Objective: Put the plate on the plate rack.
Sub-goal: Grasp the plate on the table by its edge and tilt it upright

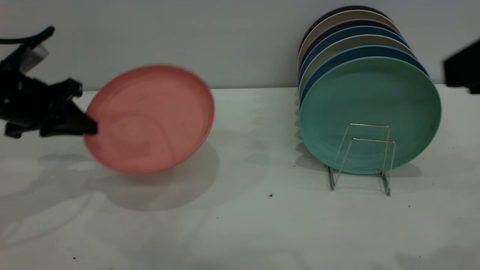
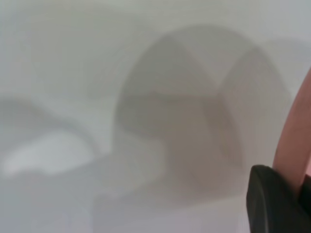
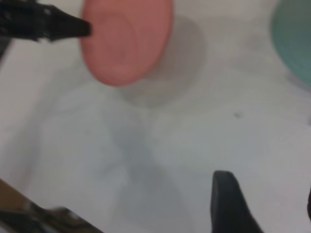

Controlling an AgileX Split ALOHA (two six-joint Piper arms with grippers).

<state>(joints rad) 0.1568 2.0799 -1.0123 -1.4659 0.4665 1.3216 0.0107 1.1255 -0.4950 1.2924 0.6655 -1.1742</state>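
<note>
The salmon-pink plate (image 1: 150, 118) hangs tilted above the table at the left, its face toward the camera. My left gripper (image 1: 91, 128) is shut on its left rim. The left wrist view shows a dark finger (image 2: 272, 201) against the pink rim (image 2: 295, 145). The wire plate rack (image 1: 362, 159) stands on the table at the right, well apart from the pink plate. My right arm (image 1: 462, 71) sits at the far right edge above the table. In the right wrist view my right gripper (image 3: 268, 204) is open with only bare table between its fingers, and the pink plate (image 3: 124, 41) lies far off.
A teal-green plate (image 1: 369, 108) stands upright in the rack, with several blue and beige plates (image 1: 348, 41) in a row behind it. Two wire loops stand bare in front of the teal plate. White table (image 1: 255, 168) stretches between the pink plate and the rack.
</note>
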